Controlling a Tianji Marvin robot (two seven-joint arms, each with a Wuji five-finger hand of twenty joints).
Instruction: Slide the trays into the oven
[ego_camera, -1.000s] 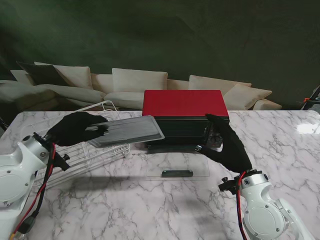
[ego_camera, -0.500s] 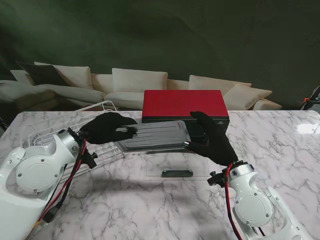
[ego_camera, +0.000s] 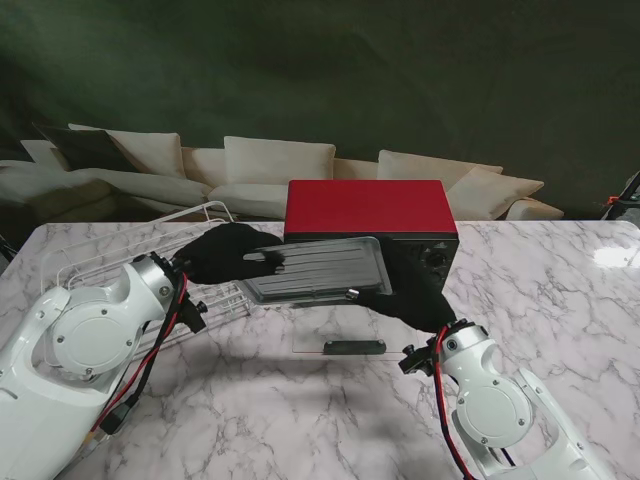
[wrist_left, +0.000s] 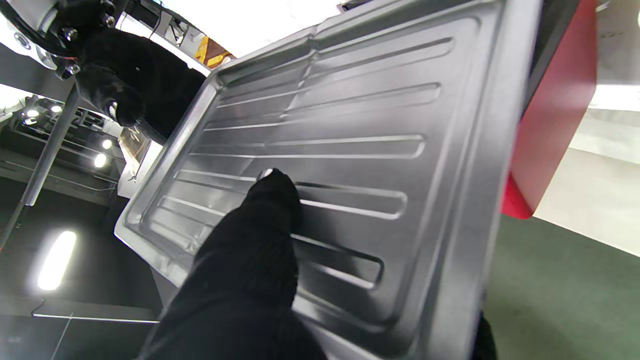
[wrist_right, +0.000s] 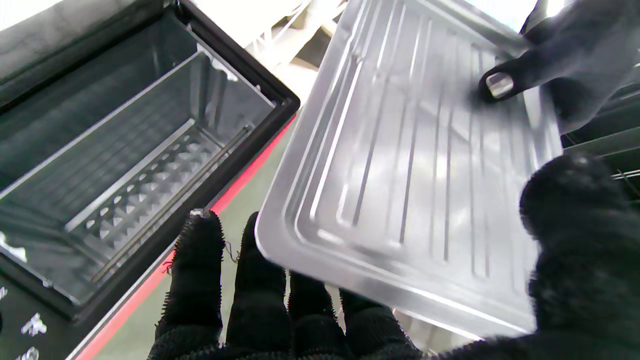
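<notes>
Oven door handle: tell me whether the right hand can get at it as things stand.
Probably not yet. The right hand is still closing on the baking tray, which the left hand holds. The oven door handle lies uncovered on the lowered glass door, nearer to me.

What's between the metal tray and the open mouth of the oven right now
Nothing. In the right wrist view the tray sits beside the oven opening, with only bare gap and the right hand's fingers under the tray's edge.

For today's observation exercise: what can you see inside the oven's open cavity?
Inside the oven, the right wrist view shows dark walls, side rails and a patterned, perforated floor panel; no tray sits inside. The tray is held in front, hiding the cavity from the stand view.
</notes>
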